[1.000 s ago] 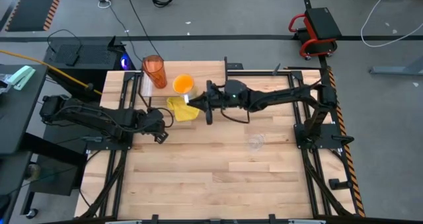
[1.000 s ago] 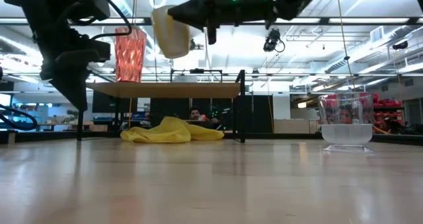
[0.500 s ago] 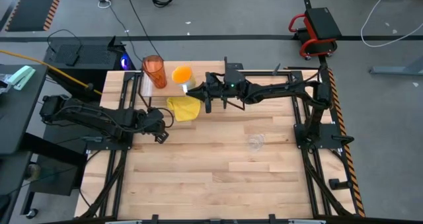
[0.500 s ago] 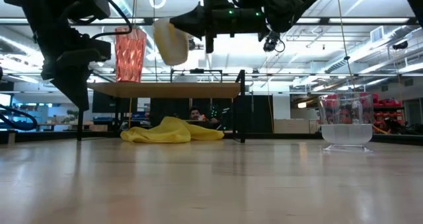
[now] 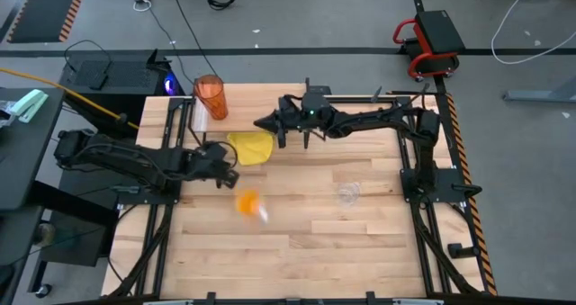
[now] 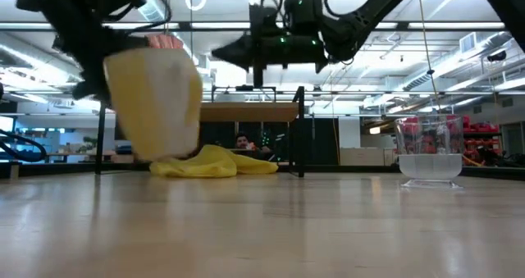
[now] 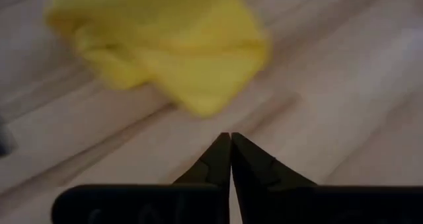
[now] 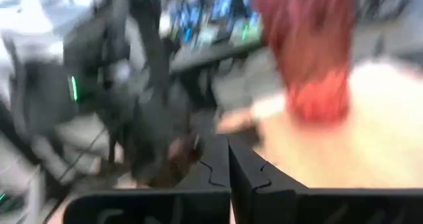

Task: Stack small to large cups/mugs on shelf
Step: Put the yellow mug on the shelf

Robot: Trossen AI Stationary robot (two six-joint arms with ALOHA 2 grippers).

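Observation:
The orange mug [image 5: 248, 203] is a blur over the middle of the table, held by no gripper. In the low view the mug [image 6: 156, 106] shows large and smeared, its bottom above the tabletop. The orange-red tumbler [image 5: 211, 96] stands on the left end of the shelf [image 5: 270, 96]. The small clear cup [image 5: 348, 192] stands upright on the table to the right. My right gripper [image 5: 259, 122] hovers over the shelf, shut and empty; its wrist view shows the tumbler [image 8: 310, 52] ahead. My left gripper [image 5: 231, 159], shut, is beside the yellow cloth [image 5: 252, 147].
The yellow cloth [image 6: 215, 163] lies crumpled on the table in front of the shelf [image 6: 209, 111], partly under it. Black frame rails run along the table's left and right sides. There is bare tabletop toward the near edge [image 5: 297, 269].
The right gripper carried the mug from above the cloth toward the far edge, over the shelf. The mug then left the gripper and has fallen toward the near side, now blurred over the middle of the table. The left gripper has shifted slightly toward the cloth.

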